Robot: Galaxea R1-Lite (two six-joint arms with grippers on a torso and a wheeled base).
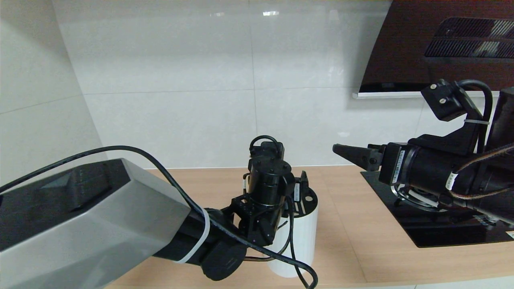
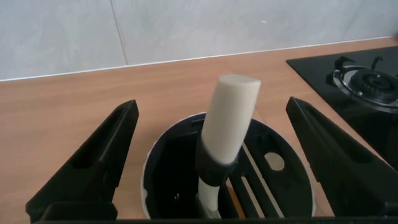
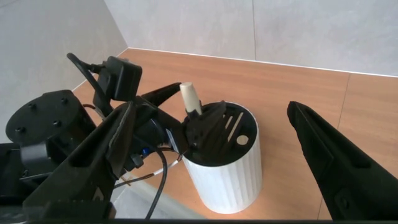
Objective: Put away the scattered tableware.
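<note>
Left gripper (image 2: 211, 112) reaches in level at the top of a white ribbed utensil holder (image 1: 304, 237). Its fingers are spread wide on either side of a cream-handled utensil (image 2: 231, 118) and touch neither the handle nor the holder. The utensil stands in the holder's black slotted lid (image 2: 273, 163) with a slight lean, its working end hidden inside, so I cannot tell what kind of utensil it is. With the handle free between the fingers and the slot bearing its weight, this piece looks already stowed. The wide spread probably lets the arm lift straight up without catching the handle.

The holder sits on the wooden countertop (image 1: 353, 241), near its front edge.

To the right, the right gripper (image 3: 211, 104) hovers above the counter, also with its fingers apart and nothing between them. It points toward the holder from beside the black gas hob (image 1: 441, 230), seemingly kept back so the two arms do not crowd each other. No other loose tableware can be made out on the counter.
</note>
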